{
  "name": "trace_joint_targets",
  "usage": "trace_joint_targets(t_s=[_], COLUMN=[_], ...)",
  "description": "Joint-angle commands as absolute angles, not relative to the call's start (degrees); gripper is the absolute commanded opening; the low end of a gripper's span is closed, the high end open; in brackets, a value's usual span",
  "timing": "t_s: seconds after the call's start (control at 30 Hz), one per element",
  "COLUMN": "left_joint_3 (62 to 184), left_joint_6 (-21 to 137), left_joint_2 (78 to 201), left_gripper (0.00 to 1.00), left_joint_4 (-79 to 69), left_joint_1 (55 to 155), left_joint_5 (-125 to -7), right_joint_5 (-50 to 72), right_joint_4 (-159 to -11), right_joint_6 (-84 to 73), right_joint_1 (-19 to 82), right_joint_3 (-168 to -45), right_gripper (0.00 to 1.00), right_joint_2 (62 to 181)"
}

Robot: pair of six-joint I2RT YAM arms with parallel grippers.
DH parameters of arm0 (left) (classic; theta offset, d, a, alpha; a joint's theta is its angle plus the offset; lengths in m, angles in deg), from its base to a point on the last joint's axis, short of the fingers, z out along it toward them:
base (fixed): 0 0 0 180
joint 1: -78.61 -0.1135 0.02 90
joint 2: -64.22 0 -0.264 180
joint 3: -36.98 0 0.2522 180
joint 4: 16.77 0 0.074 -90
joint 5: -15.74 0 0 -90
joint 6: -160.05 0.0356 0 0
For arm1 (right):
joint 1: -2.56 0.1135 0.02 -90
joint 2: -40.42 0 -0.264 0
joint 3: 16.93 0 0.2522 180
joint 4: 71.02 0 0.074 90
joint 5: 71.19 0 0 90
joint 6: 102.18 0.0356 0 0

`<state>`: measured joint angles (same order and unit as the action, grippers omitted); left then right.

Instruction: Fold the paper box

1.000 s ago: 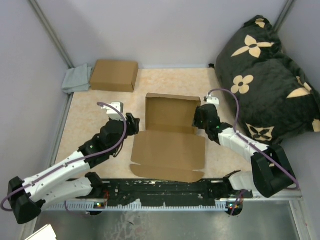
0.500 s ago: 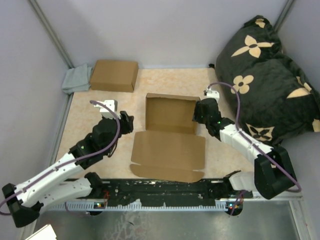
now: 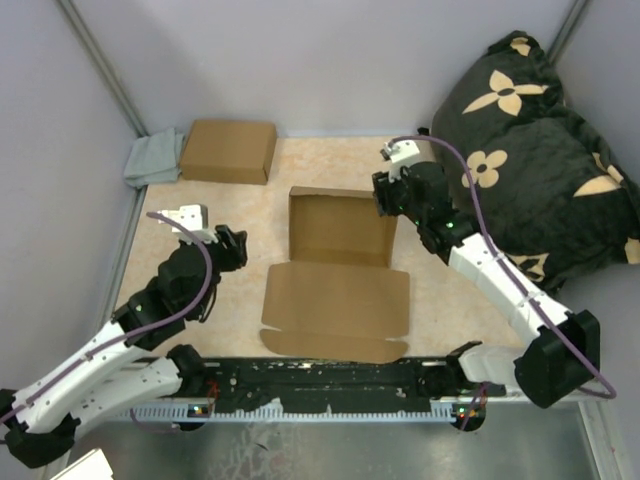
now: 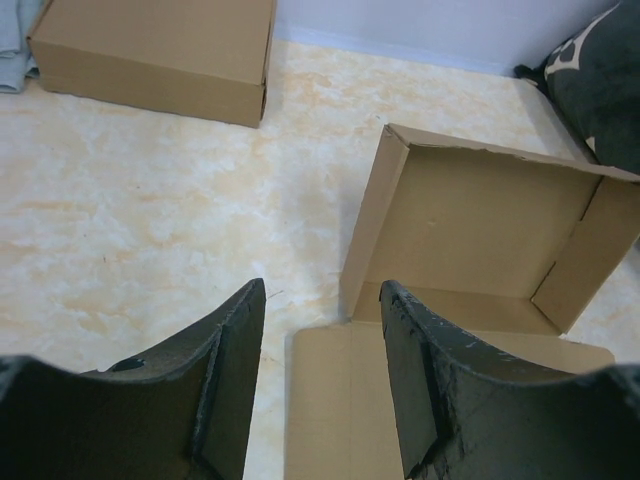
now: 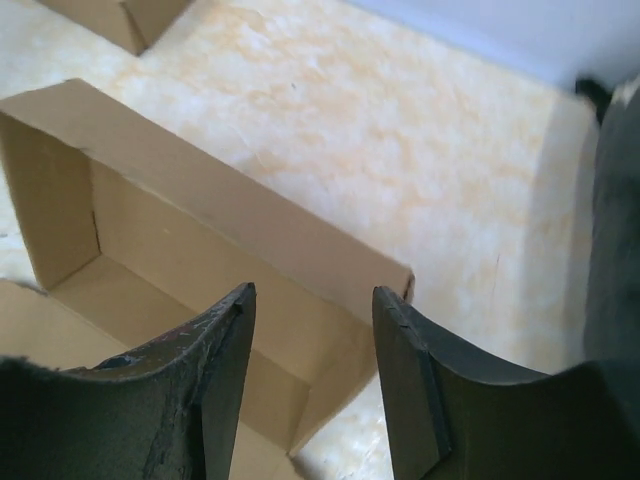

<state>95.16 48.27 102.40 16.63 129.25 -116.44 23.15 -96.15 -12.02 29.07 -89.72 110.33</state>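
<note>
The paper box point(image 3: 340, 235) is a plain brown mailer with its tray walls standing and its lid point(image 3: 337, 310) lying flat toward the near edge. It also shows in the left wrist view point(image 4: 480, 235) and the right wrist view point(image 5: 200, 290). My left gripper point(image 3: 232, 250) is open and empty, to the left of the box and apart from it. My right gripper point(image 3: 382, 195) is open and empty, above the tray's far right corner. In the right wrist view its fingers point(image 5: 410, 370) straddle the far wall without touching it.
A closed smooth brown carton point(image 3: 230, 150) lies at the far left next to a grey cloth point(image 3: 152, 160). A black pillow with tan flowers point(image 3: 530, 150) fills the right side. Grey walls bound the tan mat point(image 3: 200, 210).
My left gripper has drawn back to the left, away from the box. My right gripper has moved up and away from the tray's right wall to its far right corner.
</note>
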Motion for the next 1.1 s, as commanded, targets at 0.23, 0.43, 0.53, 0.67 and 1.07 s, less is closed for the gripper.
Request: trace_joint_targets(t_s=[0.23,0.43,0.53,0.67,1.07], left_joint_3=[93.2,91.9,91.8,91.1,90.7], left_joint_6=[48.0,48.0,47.2,45.7,45.2], left_joint_2=[97.3,96.6,96.4,95.3,93.6], left_gripper=[0.56,0.57,0.57,0.57,0.57], left_joint_4=[19.9,20.0,21.3,22.3,23.0], left_joint_1=[129.0,129.0,129.0,129.0,129.0], left_joint_5=[-120.1,-120.5,-120.9,-121.1,-122.0], right_joint_5=[21.7,21.6,21.4,24.0,34.1], right_joint_4=[-94.1,-91.7,-95.2,-97.2,-99.1], right_joint_6=[-30.4,-35.5,-37.6,-41.2,-42.2], right_joint_1=[40.1,42.0,42.8,45.6,47.2], right_joint_3=[-94.7,-99.6,-105.0,-108.8,-119.8], right_gripper=[0.51,0.54,0.54,0.54,0.47], right_joint_2=[113.6,121.2,127.3,131.8,146.3])
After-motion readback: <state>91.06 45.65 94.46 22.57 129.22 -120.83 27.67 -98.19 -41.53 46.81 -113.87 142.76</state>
